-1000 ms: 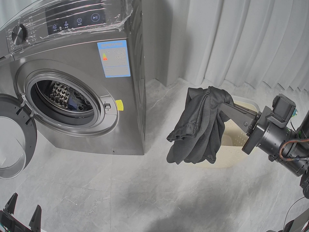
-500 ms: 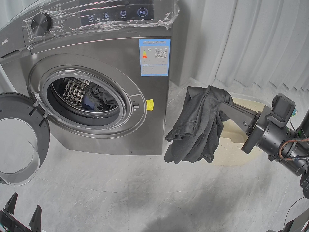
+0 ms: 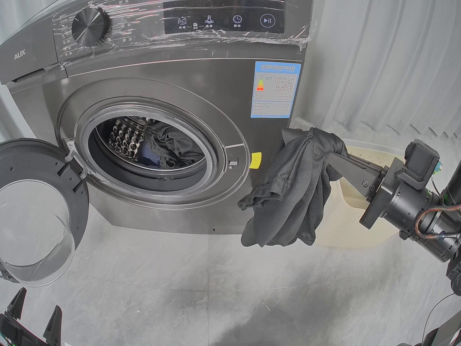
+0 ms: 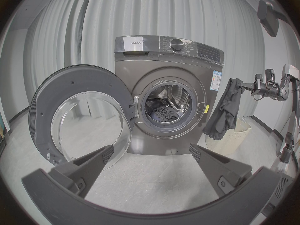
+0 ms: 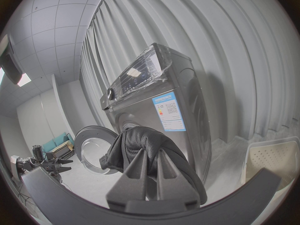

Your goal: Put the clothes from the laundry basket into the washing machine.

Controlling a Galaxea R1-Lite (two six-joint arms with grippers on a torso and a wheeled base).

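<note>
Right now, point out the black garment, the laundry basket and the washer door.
black garment (image 3: 293, 183), head view, middle of the hanging cloth
laundry basket (image 3: 346, 229), head view, bare front wall
washer door (image 3: 43, 159), head view, grey rim of the open door

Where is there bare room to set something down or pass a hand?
Bare grey floor lies before the silver front-loading washing machine, between its open round door and the cream laundry basket. The drum opening is free above the dark clothes inside. Crowded: beside the basket, where the right gripper holds a black garment.
</note>
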